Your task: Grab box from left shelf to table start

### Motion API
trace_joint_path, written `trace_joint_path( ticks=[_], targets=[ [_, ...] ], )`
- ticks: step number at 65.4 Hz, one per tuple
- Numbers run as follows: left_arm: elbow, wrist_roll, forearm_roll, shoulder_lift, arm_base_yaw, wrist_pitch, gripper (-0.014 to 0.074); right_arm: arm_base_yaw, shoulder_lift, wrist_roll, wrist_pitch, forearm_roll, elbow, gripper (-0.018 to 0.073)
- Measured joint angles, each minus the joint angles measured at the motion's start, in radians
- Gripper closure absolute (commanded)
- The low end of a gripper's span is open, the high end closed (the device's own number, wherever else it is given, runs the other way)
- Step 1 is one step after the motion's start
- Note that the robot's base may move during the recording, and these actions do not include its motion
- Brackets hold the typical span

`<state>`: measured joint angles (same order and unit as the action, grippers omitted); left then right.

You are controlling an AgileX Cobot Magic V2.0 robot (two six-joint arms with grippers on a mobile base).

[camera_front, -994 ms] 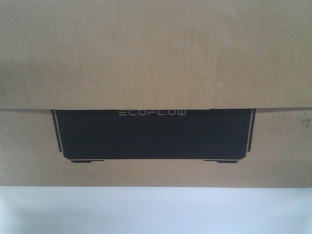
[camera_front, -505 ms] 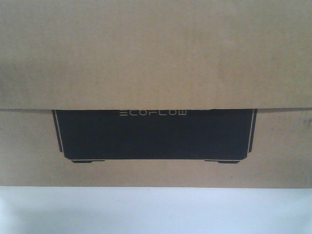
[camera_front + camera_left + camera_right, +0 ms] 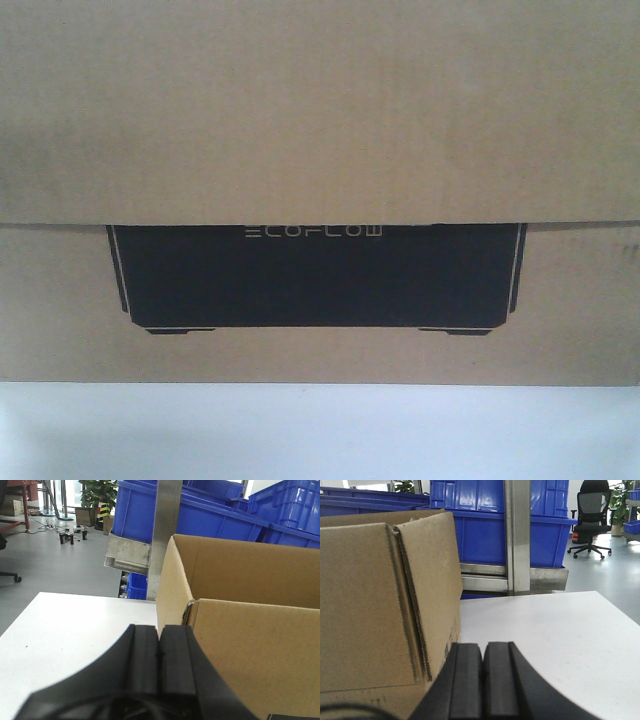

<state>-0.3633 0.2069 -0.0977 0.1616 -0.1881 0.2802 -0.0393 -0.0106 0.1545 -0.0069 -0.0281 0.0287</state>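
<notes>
The box [image 3: 320,120] stands on the white table [image 3: 320,430], filling the front view — brown cardboard with a black printed panel [image 3: 315,275]. The left gripper [image 3: 159,652] sits at the box's left corner, pads pressed together, holding nothing. The right gripper [image 3: 483,675] sits at the right corner, likewise closed and empty. Blue bins [image 3: 485,520] stand behind.

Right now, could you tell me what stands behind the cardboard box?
Behind the cardboard box stand blue plastic bins on a shelf with a metal upright. Beyond are grey floor and an office chair. The box hides the lower shelf and its own inside.
</notes>
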Motion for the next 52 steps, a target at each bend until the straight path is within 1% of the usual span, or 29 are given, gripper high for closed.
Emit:
trace_joint_path(
  ticks=[30, 41, 44, 46, 49, 51, 52],
  targets=[
    [0.0, 0.0, 0.0, 0.0, 0.0, 0.0, 0.0692, 0.0, 0.0, 0.0, 0.007, 0.001, 0.0, 0.0508],
    [0.023, -0.004, 0.002, -0.003, 0.002, -0.022, 0.0692, 0.0, 0.0, 0.0, 0.007, 0.001, 0.0, 0.0508],
    [0.039, -0.031, 0.022, -0.011, 0.008, -0.041, 0.0692, 0.0, 0.0, 0.0, 0.007, 0.001, 0.0, 0.0508],
    [0.052, -0.065, 0.049, -0.02, 0.014, -0.057, 0.0692, 0.0, 0.0, 0.0, 0.007, 0.001, 0.0, 0.0508],
    [0.087, -0.146, 0.116, -0.037, 0.031, -0.094, 0.0692, 0.0, 0.0, 0.0, 0.007, 0.001, 0.0, 0.0508],
    [0.107, -0.207, 0.149, -0.045, 0.041, -0.122, 0.0692, 0.0, 0.0, 0.0, 0.007, 0.001, 0.0, 0.0508],
    [0.117, -0.221, 0.162, -0.047, 0.047, -0.132, 0.0692, 0.0, 0.0, 0.0, 0.007, 0.001, 0.0, 0.0508]
  ],
)
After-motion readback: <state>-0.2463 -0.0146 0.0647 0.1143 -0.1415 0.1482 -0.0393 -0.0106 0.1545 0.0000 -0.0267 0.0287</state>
